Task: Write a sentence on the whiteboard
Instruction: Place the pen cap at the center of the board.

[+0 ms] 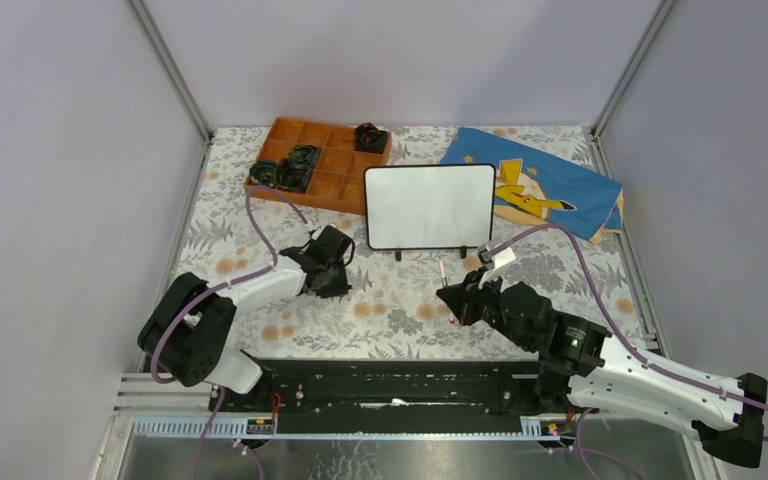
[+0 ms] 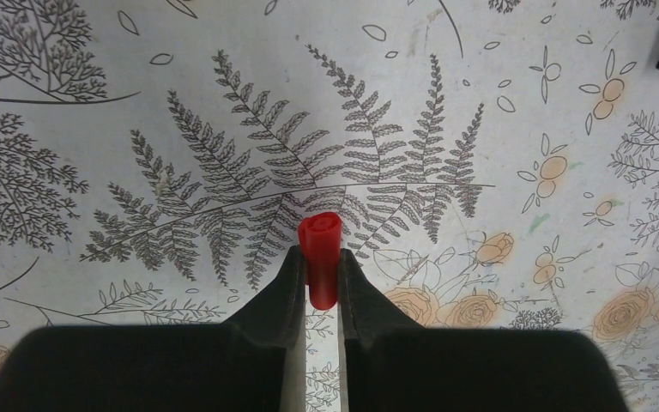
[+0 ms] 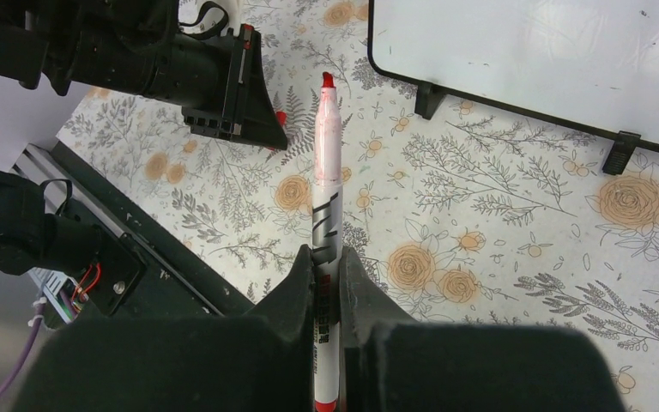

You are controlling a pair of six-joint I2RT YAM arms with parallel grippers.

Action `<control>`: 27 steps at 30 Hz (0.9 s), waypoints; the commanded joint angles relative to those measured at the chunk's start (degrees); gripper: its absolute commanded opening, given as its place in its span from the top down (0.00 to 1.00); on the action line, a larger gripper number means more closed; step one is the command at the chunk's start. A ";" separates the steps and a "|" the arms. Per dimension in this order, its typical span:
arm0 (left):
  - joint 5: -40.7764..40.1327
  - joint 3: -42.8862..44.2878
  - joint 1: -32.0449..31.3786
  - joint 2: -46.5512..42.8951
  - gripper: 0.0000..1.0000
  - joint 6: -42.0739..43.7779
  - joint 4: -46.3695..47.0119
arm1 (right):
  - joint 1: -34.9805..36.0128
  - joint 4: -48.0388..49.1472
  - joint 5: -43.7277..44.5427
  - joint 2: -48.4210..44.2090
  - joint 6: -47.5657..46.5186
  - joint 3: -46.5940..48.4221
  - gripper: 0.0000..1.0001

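**Right wrist view: red marker clamped, whiteboard ahead and to the right**

Right wrist camera shows the right claw (image 3: 326,257) closed on the lower barrel of a red marker (image 3: 327,146). The pen sticks straight out beyond the fingertips with its red nib bare at the far end. Ahead of this claw and off to its right, the whiteboard (image 3: 532,60) stands on two black feet (image 3: 429,99) on the floral tablecloth (image 3: 498,223). Its glossy face is white, with a few tiny dark specks. The nib is well short of the board and not touching it.

Ahead and to the left of the marker tip sits the left claw (image 3: 262,129), its fingers angled down toward the cloth.

From the left wrist camera, the left claw (image 2: 319,257) is shut on a small red cap (image 2: 320,240), whose round end pokes out just past the fingertips (the cloth's fern print lies beyond it).

Overhead, the whiteboard (image 1: 428,205) lies beyond both claws, between them. The left claw (image 1: 332,275) sits off its left lower corner and the right claw (image 1: 457,298) near its right foot. Farther back, an orange compartment tray (image 1: 305,122) holding dark parts sits beyond the left claw. A blue cloth with a yellow figure (image 1: 550,175) lies beyond the right claw.
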 commanded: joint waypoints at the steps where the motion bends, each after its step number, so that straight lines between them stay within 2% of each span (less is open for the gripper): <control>1: -3.22 1.26 -1.42 1.36 0.92 -0.93 1.10 | 0.10 1.44 0.37 -0.26 -1.94 1.52 1.00; 16: -2.26 0.34 -2.20 3.50 0.70 -0.51 2.15 | 0.09 1.75 0.87 0.37 -2.57 1.78 1.00; 27: -2.19 -0.52 -2.34 3.43 0.69 -1.12 2.79 | 0.10 0.97 0.98 -0.78 -1.95 1.20 1.00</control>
